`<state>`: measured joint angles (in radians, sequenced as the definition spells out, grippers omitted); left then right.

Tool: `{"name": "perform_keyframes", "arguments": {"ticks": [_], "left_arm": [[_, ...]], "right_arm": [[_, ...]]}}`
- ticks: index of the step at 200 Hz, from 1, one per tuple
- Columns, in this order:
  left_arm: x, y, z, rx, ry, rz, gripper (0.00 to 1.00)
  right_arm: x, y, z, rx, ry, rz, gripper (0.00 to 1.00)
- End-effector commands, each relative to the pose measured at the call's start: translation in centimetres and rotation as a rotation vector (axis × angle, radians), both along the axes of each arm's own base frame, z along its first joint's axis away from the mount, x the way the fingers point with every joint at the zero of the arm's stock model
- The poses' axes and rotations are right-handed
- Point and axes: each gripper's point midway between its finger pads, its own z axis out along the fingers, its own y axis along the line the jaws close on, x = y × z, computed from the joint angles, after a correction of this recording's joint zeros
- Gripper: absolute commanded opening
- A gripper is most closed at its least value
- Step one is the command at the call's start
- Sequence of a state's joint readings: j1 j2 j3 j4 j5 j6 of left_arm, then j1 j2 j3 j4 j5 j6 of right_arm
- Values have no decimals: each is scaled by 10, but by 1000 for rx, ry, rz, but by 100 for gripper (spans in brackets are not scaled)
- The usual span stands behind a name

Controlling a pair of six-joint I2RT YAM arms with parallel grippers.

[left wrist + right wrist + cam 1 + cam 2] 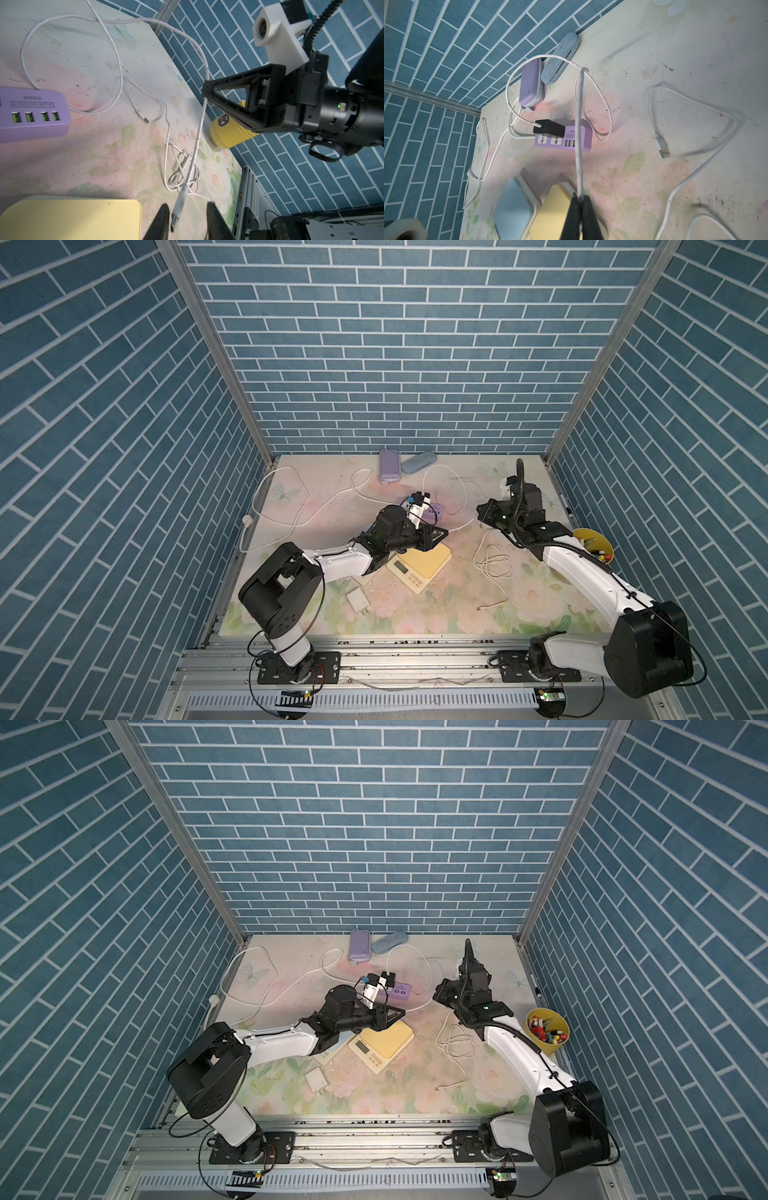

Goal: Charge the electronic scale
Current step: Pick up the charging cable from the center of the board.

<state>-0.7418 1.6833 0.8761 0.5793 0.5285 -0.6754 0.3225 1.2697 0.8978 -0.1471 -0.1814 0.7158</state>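
1. The space is closed in by a back wall (pixel 407 344) and two side walls (pixel 104 427), all covered in a blue brick pattern with white joints.
2. The far corners are marked by bare metal posts (pixel 216 352).
3. The base is formed by a table top (pixel 436 614) printed with pale flowers and butterflies and speckled with dark marks.
4. Its near edge is bordered by a metal rail (pixel 415 659) and a slotted strip (pixel 415 699).

Purple power strip (pixel 31 128), upside-down print "4USB SOCKET" in a box, "S204" beside it
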Motion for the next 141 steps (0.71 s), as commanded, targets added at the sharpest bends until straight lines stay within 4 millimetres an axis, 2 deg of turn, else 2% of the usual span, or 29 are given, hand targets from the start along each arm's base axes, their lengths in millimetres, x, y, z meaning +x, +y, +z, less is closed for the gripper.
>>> {"name": "perform_keyframes", "arguments": {"ticks": [1, 22, 43, 58, 81, 97, 115, 141], "left_arm": [[0, -3, 2, -18, -13, -24, 17], [-2, -4, 5, -21, -16, -37, 0], [-3, 0, 9, 2, -29, -46, 0], [0, 9, 9, 51, -33, -44, 0], [2, 33, 5, 188, -40, -63, 0], [-2, 49, 12, 220, -54, -111, 0], [-3, 67, 20, 219, -35, -136, 0], [-13, 77, 29, 216, 5, -202, 0]], "right_arm": [[-2, 3, 6, 61, -6, -21, 0], [-2, 3, 6, 66, -6, -21, 0], [-4, 3, 6, 63, -12, -13, 0], [-9, 6, 10, 24, -41, 52, 22], [-30, 14, 14, -125, -117, 241, 35], [-49, 28, 17, -229, -188, 381, 36], [-72, 53, 17, -354, -283, 549, 36], [-93, 88, 14, -525, -425, 742, 37]]}}
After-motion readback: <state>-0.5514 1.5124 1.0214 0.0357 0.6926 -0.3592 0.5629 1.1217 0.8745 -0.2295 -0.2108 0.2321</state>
